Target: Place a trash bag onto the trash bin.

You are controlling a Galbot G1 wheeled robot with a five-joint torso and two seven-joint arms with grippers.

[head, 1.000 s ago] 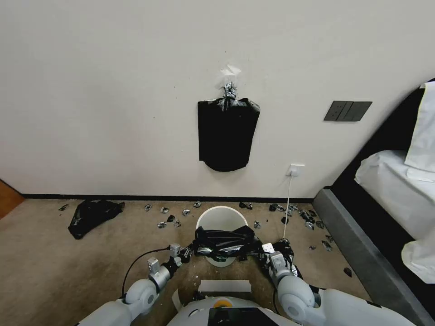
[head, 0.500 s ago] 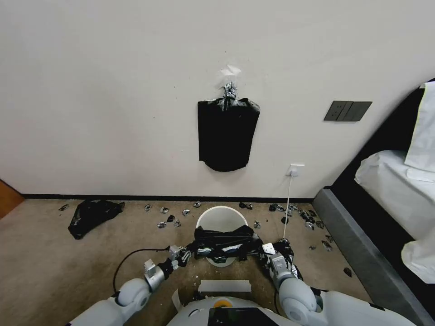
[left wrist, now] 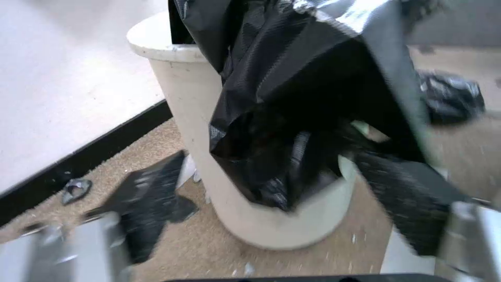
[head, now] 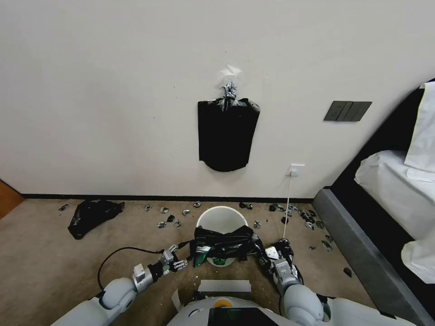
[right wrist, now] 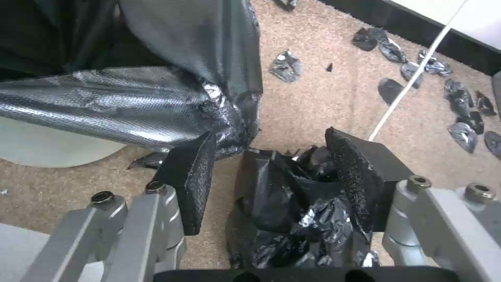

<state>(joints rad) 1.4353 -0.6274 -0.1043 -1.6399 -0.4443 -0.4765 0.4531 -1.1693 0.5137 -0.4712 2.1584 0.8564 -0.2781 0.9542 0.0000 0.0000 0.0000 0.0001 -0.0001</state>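
The left end effector (head: pixel 177 261) has drawn back from the trash bag (head: pixel 224 244) since half a second ago; its fingers now stand spread on nothing, just left of the bag's hanging corner, where earlier they reached the film. The one glossy black bag lies draped across the near rim of the single cream-white trash bin (head: pixel 221 218), sagging down its front wall, the far half of the mouth uncovered. The right end effector (right wrist: pixel 271 172) sits at the bag's right end, its pads (right wrist: pixel 190 176) parted, one touching the film's edge; black plastic is heaped on the floor beyond them. The bin stands on beige carpet (head: pixel 45 267) near the wall's black baseboard. One black bundle (head: pixel 226 136) hangs on the white wall, one lumpy black heap (head: pixel 93 215) lies at left, and many small scraps (head: pixel 308 219) litter the floor. A bed (head: pixel 389 199) borders the right.
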